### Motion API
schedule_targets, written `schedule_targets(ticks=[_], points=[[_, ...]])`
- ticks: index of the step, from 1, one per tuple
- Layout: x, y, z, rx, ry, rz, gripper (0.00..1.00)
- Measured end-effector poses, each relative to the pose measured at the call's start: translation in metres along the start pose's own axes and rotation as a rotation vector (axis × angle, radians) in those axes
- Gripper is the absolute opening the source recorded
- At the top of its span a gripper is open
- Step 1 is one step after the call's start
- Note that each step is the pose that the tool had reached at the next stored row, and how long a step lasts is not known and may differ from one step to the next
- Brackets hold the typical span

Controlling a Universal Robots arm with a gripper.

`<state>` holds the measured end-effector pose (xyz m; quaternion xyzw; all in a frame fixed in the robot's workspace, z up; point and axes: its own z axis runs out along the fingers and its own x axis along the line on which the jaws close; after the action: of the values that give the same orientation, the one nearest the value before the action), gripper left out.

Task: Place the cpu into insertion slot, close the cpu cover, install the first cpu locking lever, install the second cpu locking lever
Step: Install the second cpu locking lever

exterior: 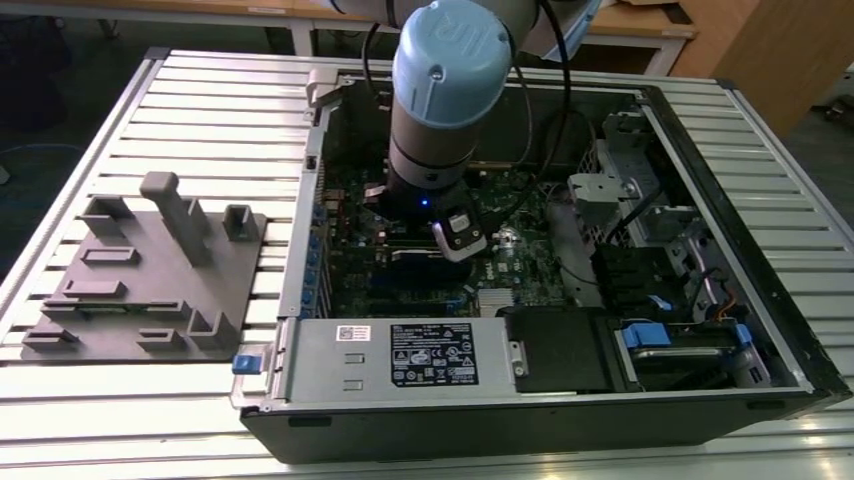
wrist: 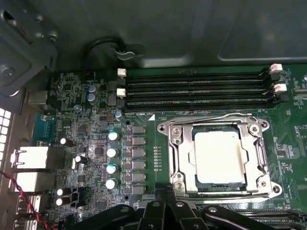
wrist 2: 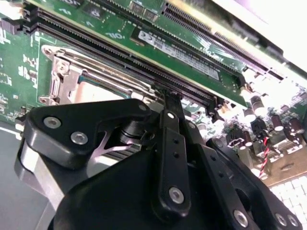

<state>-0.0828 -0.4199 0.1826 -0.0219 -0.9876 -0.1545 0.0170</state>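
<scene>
Green motherboard; cpu seated just beyond pincer

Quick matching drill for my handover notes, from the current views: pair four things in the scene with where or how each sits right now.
Things:
1. cpu
2. cpu cover
3. grey fixture plate
4. hand

Places or states:
A. on the slatted table outside the computer case, toward the exterior view's left
B. pale face showing through the frame's cut-out, seated in the insertion slot
C. black linkage at the socket's edge
D. silvery frame lying flat around the chip

Pairs: 1-B, 2-D, 3-A, 4-C
</scene>
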Motion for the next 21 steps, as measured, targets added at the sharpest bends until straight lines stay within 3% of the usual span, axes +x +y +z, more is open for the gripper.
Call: schedule_targets(ticks=[21], points=[[0.0000, 0.0000, 0.0000, -0.0001, -0.0001, 0.000, 0.11]])
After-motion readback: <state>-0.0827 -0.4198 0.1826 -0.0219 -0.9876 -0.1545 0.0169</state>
